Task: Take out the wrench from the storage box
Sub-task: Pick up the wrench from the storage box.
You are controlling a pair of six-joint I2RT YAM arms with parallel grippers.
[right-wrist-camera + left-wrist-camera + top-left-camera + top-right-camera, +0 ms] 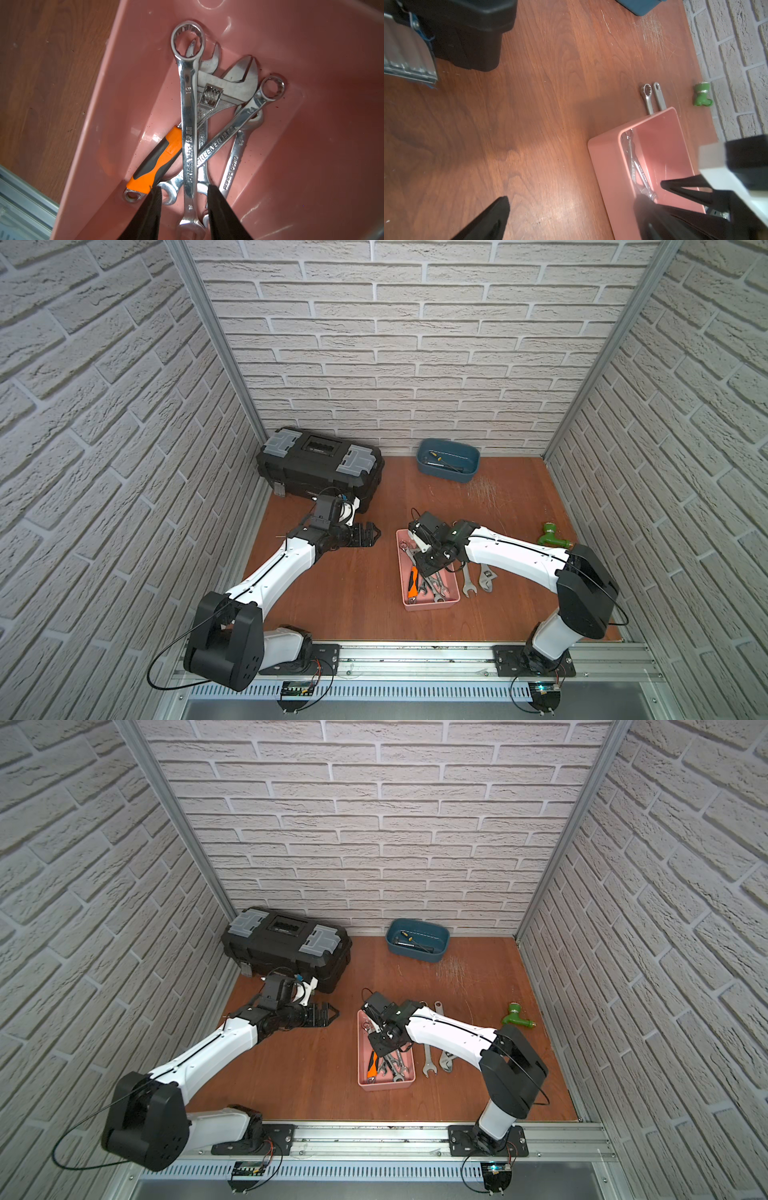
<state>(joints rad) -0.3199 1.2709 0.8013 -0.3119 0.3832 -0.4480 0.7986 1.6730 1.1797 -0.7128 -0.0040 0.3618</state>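
In both top views my right arm's wrist covers the far half of the storage box (430, 605) and its own fingers, so I go by the right wrist camera. There the right gripper (184, 192) stands partly open, one finger on either side of the shaft of the long wrench (189, 116). I see a sliver of gap on each side and nothing gripped.

The wrench lies inside the pink box on top of the pile, and its open end runs off the frame's edge between the fingers. Beneath it an adjustable head (226, 89), an orange-and-black handle (158, 164) and other spanners overlap. I cannot tell which handle belongs to which head. Two loose spanners (468, 588) lie on the table (353, 593) just beside the box, partly under the forearm.

The right arm rises from the front rail with its elbow high. Its forearm reaches across to the box and its wrist bends down into it. The left arm stretches forward toward the black toolbox (320, 464). The left gripper (376, 536) hovers over bare table near the box but apart from it, jaws spread wide and holding nothing.
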